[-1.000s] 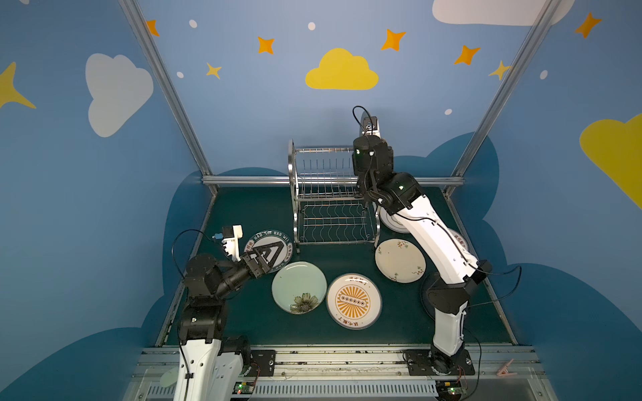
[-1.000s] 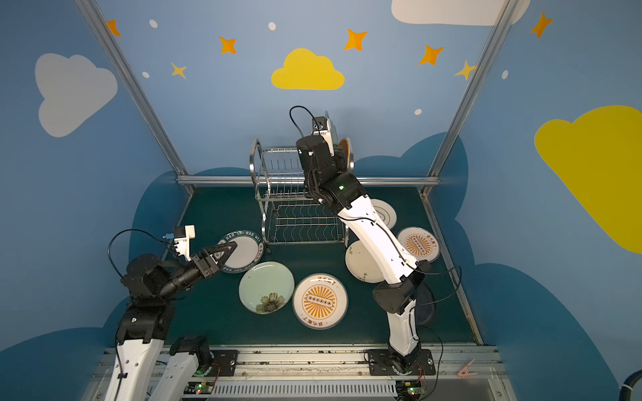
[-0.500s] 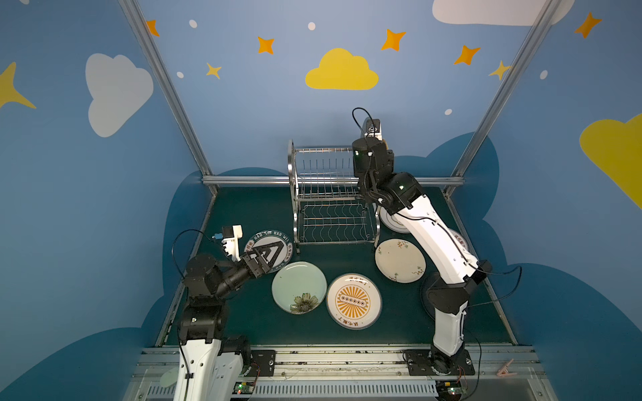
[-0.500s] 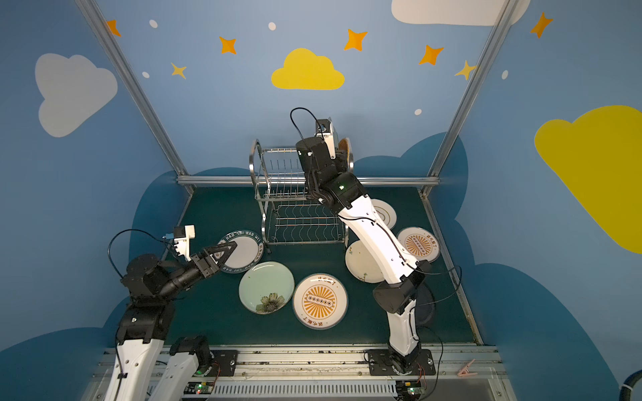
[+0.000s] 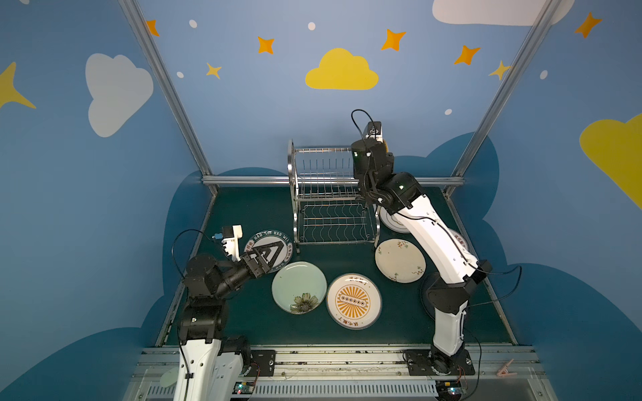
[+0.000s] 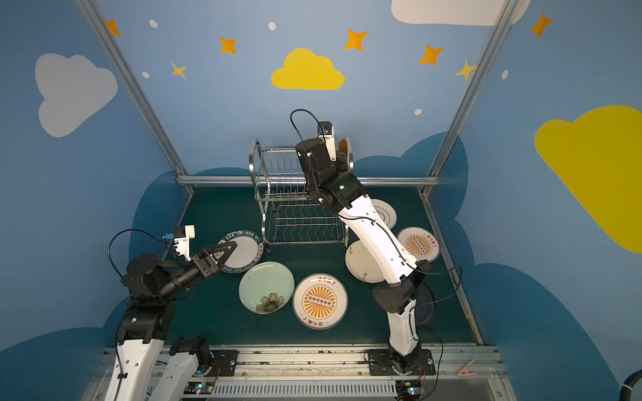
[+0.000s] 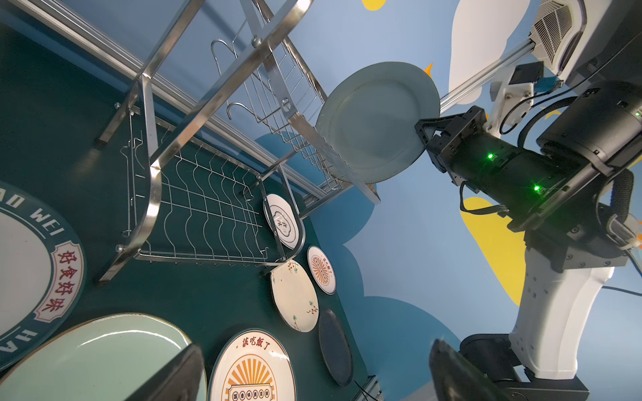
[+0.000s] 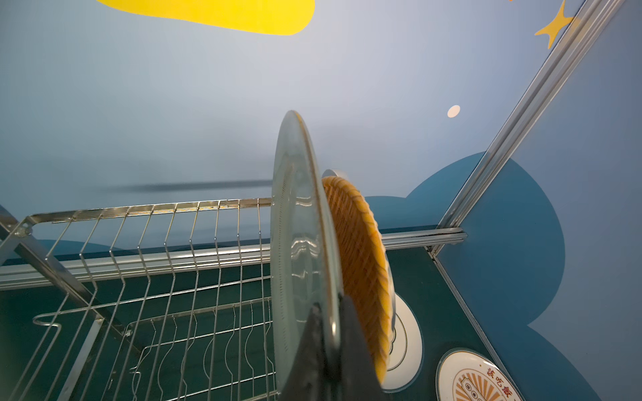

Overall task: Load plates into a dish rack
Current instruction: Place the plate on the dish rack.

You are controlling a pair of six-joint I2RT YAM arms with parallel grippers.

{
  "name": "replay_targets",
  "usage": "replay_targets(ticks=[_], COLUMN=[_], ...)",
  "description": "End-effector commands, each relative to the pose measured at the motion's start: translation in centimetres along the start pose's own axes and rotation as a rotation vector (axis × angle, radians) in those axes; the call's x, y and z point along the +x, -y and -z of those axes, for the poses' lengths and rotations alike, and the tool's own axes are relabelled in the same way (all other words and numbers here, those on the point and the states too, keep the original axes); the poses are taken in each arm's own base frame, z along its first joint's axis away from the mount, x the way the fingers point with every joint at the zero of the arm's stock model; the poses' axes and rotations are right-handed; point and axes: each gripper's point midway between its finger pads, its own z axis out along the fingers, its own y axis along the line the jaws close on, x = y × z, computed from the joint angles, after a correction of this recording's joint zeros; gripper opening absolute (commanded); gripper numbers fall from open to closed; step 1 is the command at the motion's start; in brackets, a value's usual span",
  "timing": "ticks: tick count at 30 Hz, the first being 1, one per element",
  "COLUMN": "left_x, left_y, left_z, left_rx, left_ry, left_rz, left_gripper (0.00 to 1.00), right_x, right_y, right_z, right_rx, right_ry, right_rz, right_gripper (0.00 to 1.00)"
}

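Right arm point(image 5: 430, 236) stretched high over the steel-wire dish rack point(image 5: 326, 194). Its end effector point(image 8: 330, 307) pinches the rim of a glossy pale plate point(image 8: 298, 243), held upright at the top tier's end, beside the woven orange plate point(image 8: 361, 264). Left arm point(image 5: 222, 277) low, end effector point(image 6: 231, 247) spread above the green-lettered plate point(image 6: 246, 255) on the tabletop point(image 5: 250, 215). Poses barely changed from a second ago.

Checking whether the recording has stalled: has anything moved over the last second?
Yes, the right claw and its plate have moved down slightly. The right claw stays shut on the pale green plate, held upright at the upper tier of the dish rack beside the woven orange plate. The left claw stays open above the green-lettered plate.
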Motion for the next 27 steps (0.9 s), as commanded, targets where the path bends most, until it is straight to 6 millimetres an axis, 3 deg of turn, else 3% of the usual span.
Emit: replay_targets(ticks=[1, 21, 27], left_x=[-0.1, 0.0, 0.0], left_y=[0.0, 0.3, 0.2], left_z=[0.1, 0.2, 0.2], left_rx=[-0.002, 0.004, 0.003], left_ry=[0.006, 0.006, 0.005], left_rz=[-0.011, -0.017, -0.017], left_gripper=[1.0, 1.0, 1.0], right_x=[-2.4, 0.2, 0.5], right_y=[1.3, 0.6, 0.8], right_z=[0.7, -0.9, -1.1], right_rx=[0.018, -0.052, -0.068], right_ry=[0.061, -0.02, -0.031], right_rz=[-0.113, -0.078, -0.076], right_gripper=[0.0, 0.0, 0.16])
